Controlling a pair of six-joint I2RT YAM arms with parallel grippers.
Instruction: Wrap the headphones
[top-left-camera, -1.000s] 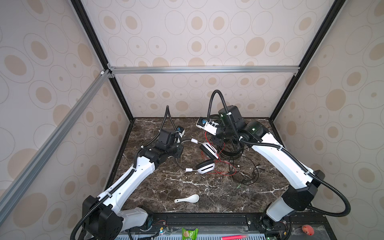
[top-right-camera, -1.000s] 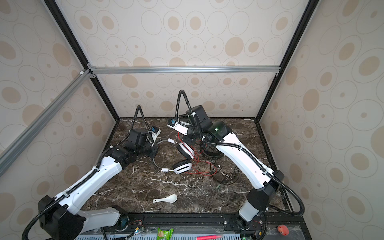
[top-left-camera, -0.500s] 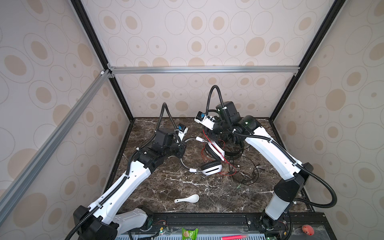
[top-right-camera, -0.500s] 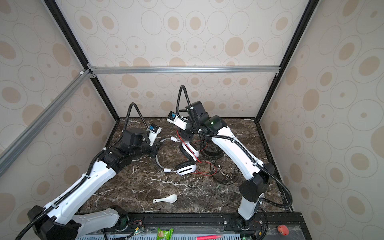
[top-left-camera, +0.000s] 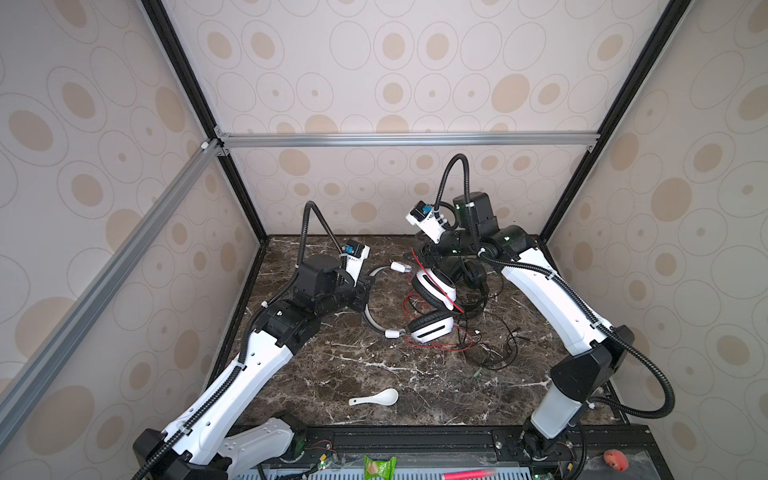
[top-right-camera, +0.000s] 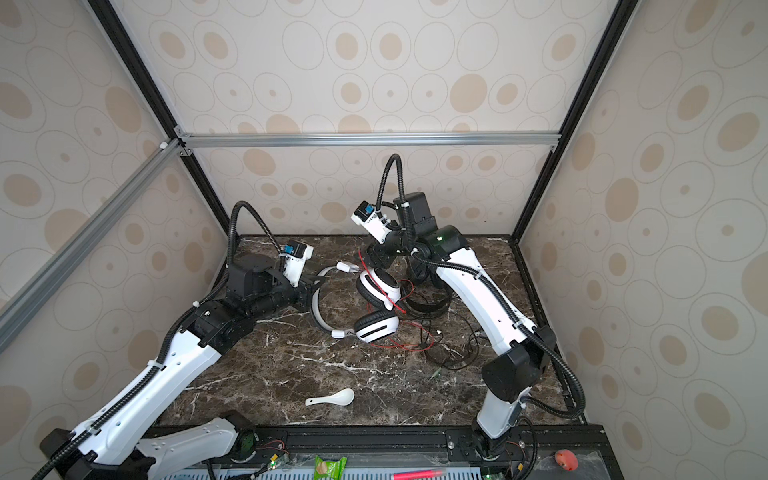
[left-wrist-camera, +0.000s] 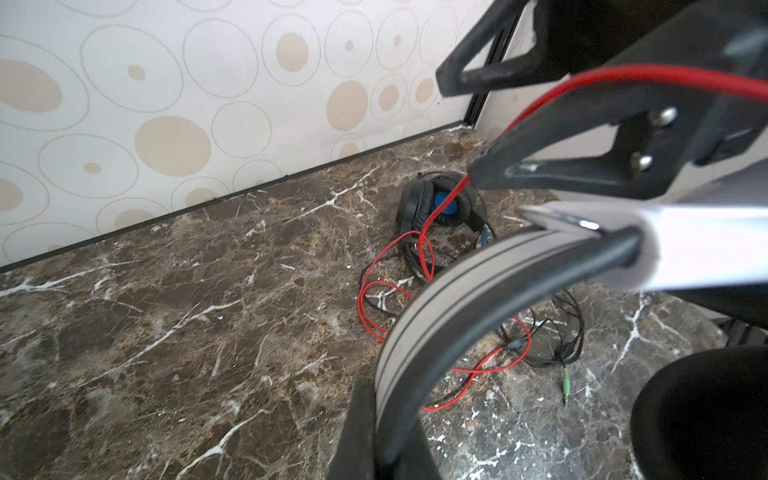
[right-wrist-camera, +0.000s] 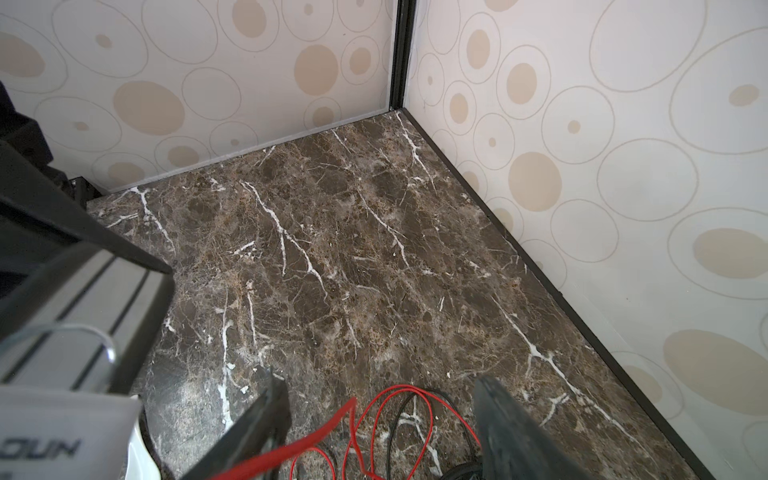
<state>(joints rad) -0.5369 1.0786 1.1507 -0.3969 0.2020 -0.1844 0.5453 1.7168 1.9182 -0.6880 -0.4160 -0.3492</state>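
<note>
The white headphones (top-left-camera: 432, 328) (top-right-camera: 376, 326) stand half lifted at mid table in both top views, one ear cup (top-left-camera: 434, 286) above the other. My left gripper (top-left-camera: 365, 293) (left-wrist-camera: 386, 415) is shut on their grey band (left-wrist-camera: 436, 299) (top-right-camera: 318, 307). My right gripper (top-left-camera: 428, 257) (right-wrist-camera: 380, 399) hangs open just behind the upper cup. The thin red cord (right-wrist-camera: 324, 432) (left-wrist-camera: 519, 120) runs loosely between its fingers (right-wrist-camera: 266, 415), then down into loops on the table. The black headphones (left-wrist-camera: 436, 203) (top-left-camera: 473, 276) lie behind, under the right arm.
A white spoon (top-left-camera: 376, 398) (top-right-camera: 332, 399) lies near the front edge. A tangle of black cord (top-left-camera: 494, 353) with a green plug (left-wrist-camera: 565, 382) spreads right of the headphones. Patterned walls close the back and both sides.
My right gripper has opened from shut on the red cord and risen toward the back. My left gripper has carried the band a little right and up.
</note>
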